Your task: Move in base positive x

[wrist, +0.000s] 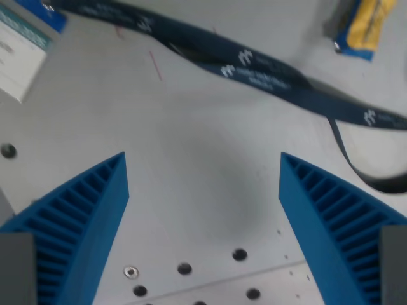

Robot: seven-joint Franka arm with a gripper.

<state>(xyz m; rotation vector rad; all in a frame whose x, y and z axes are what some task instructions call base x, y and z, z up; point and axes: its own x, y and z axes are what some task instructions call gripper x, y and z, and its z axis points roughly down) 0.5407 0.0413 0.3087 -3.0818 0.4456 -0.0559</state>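
My gripper [202, 162] is open and empty. Its two blue ribbed fingers [82, 216] stand wide apart at the bottom of the wrist view, above a bare grey table [203, 165]. A dark blue lanyard strap [254, 70] with white print lies across the table beyond the fingertips, running from the upper left to the right edge. Nothing is between the fingers.
A white box with a teal and blue edge [19, 44] lies at the upper left. A yellow and blue packet [365, 25] lies at the upper right. Several screw holes [184, 268] dot the table near the bottom, and one hole [8, 150] sits at the left.
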